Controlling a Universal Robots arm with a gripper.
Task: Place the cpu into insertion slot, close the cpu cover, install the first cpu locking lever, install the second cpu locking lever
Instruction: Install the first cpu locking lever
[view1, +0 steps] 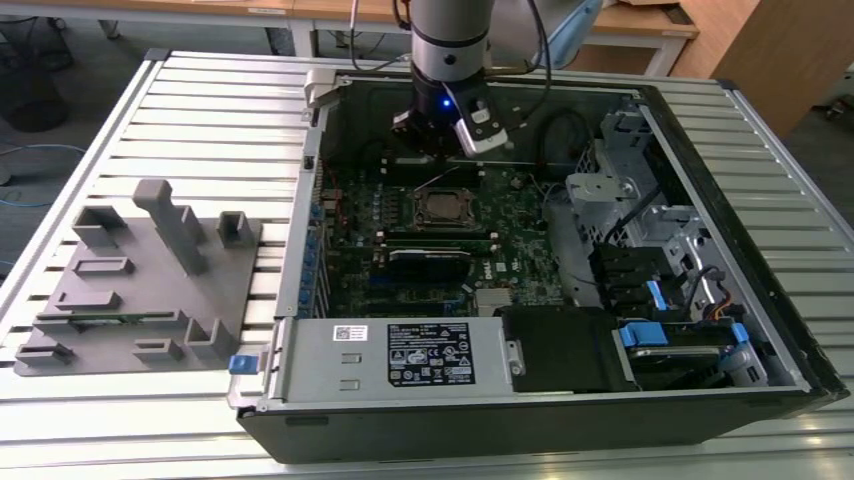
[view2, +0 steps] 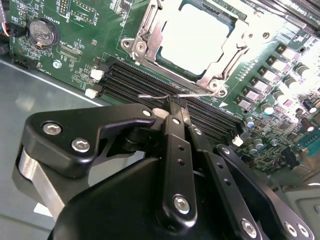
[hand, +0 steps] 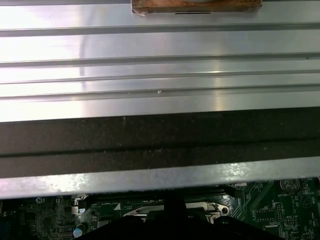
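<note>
The cpu (view2: 197, 36) lies in the insertion slot (view1: 445, 208) on the green board, its top washed out by glare. Over it lies the cpu cover (view2: 150, 42), a silvery frame that looks flat around the chip. My gripper (view2: 176, 102) stands just beside the socket, over the memory slots, with its black fingers (view2: 172, 125) pressed together on the thin wire end of a cpu locking lever (view2: 150, 95). In the exterior view the gripper (view1: 424, 150) hangs inside the case just behind the socket, and the lever wire (view1: 438, 182) slants up toward it.
Long black memory slots (view2: 135, 80) run under the fingertips, and a coin battery (view2: 42, 32) sits nearby. The case wall (hand: 160, 140) is close behind the gripper. A labelled power supply (view1: 427, 352), a drive cage (view1: 641, 215) and a grey parts fixture (view1: 134, 280) on the slatted table.
</note>
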